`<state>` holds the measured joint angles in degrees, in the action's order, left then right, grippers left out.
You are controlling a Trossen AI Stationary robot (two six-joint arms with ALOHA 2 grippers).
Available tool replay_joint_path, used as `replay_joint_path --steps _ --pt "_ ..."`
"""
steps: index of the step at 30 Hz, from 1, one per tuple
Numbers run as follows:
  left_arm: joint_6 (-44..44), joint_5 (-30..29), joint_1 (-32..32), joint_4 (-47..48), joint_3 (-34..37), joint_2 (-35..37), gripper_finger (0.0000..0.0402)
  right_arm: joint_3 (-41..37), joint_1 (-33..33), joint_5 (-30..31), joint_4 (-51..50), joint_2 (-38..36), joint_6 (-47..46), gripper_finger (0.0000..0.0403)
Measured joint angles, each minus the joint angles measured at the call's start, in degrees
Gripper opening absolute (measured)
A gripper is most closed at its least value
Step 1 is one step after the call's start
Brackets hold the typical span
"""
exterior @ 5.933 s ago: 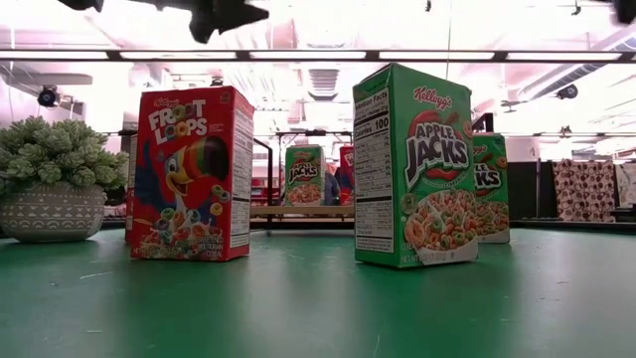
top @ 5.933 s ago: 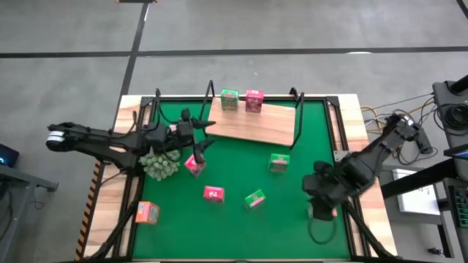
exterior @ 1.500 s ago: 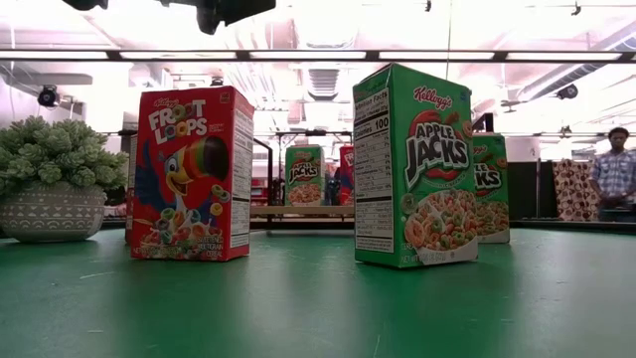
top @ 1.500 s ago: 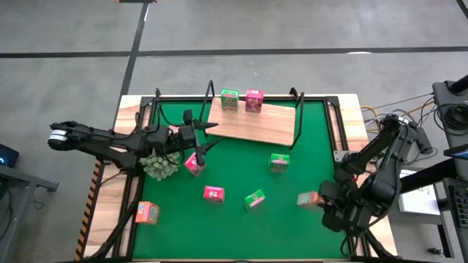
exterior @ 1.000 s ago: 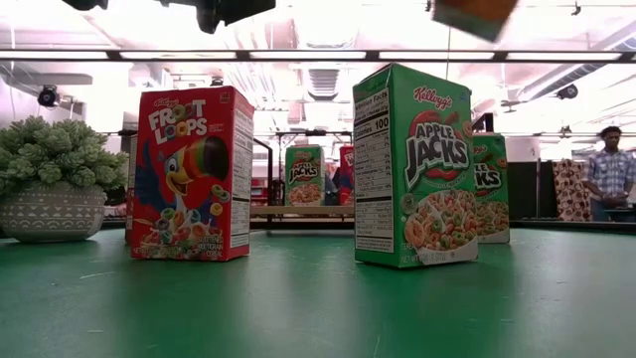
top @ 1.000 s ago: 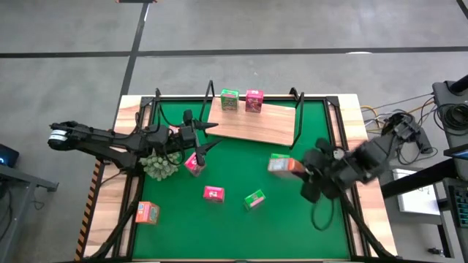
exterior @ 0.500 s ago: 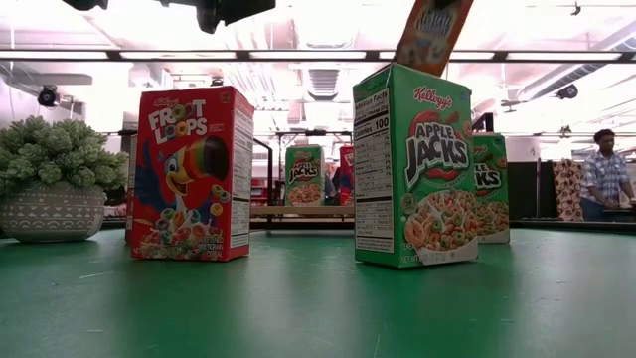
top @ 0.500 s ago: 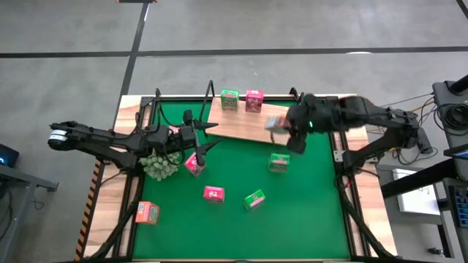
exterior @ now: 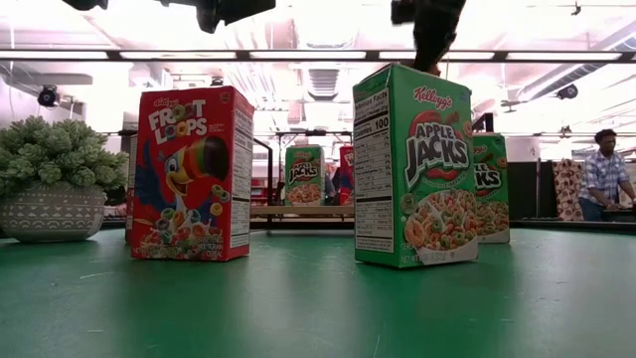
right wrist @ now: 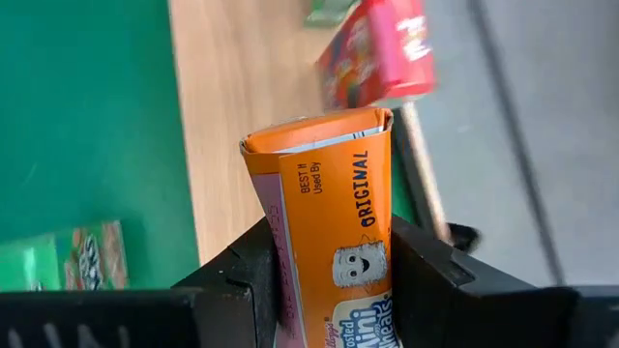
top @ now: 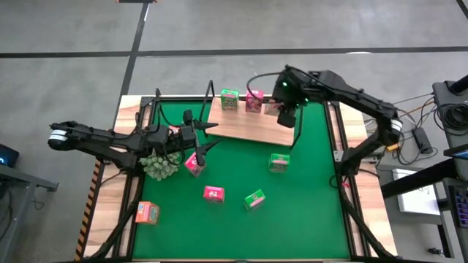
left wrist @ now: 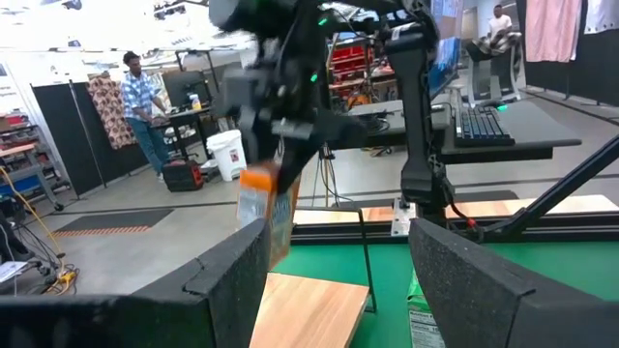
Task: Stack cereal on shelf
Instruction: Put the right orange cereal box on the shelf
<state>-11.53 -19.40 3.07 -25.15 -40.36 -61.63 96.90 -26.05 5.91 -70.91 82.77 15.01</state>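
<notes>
Green mat (top: 314, 212), right gripper (top: 281, 111) now over shelf (top: 252, 128), jaws clamping orange cereal box (right wrist: 334, 242), left gripper (top: 201, 135) unmoved, jaws apart.

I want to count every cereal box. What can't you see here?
- Orange box: its lower part is hidden by the right fingers in the right wrist view.
- Pink box on the shelf: low view, mostly hidden behind the big green box.

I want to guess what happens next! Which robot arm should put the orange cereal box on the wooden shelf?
The right arm, probably. Its gripper already holds the orange box between its jaws, above the shelf beside the pink box. The left gripper is empty, near the plant.
</notes>
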Motion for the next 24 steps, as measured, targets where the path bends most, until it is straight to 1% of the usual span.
replay_joint_path --steps 2,5,8,12,14,18,22,24 --pt "0.0 0.0 0.0 0.0 0.0 0.0 0.0231 0.0 -2.5 -2.3 -1.3 2.0 2.5 0.0139" --pt "-0.5 0.0 0.0 0.0 0.0 0.0 0.0231 0.0 -5.9 -2.8 -3.1 4.7 5.7 0.0139" --pt "-1.0 0.0 0.0 0.0 0.0 0.0 0.0231 0.0 -8.8 -3.8 -2.3 6.8 7.7 0.0139" --pt "-1.0 0.0 0.0 0.1 0.0 0.0 0.0231 0.0 -11.9 -7.8 -0.7 9.3 10.0 0.0139" --pt "-1.0 0.0 0.0 0.3 0.0 0.0 0.0231 0.0 -13.2 -9.4 0.0 10.5 10.7 0.0139" --pt "-1.0 0.0 0.0 0.6 0.0 0.0 0.0231 0.0 -15.1 -9.7 -0.1 12.5 12.3 0.0139" --pt "-1.1 0.0 0.0 0.6 0.0 0.0 0.0231 0.0 -16.8 -12.2 0.4 13.8 13.4 0.0139" --pt "-1.3 0.0 0.0 0.6 0.0 0.0 0.0231 0.0 -17.5 -12.4 1.1 14.3 13.7 0.0139"
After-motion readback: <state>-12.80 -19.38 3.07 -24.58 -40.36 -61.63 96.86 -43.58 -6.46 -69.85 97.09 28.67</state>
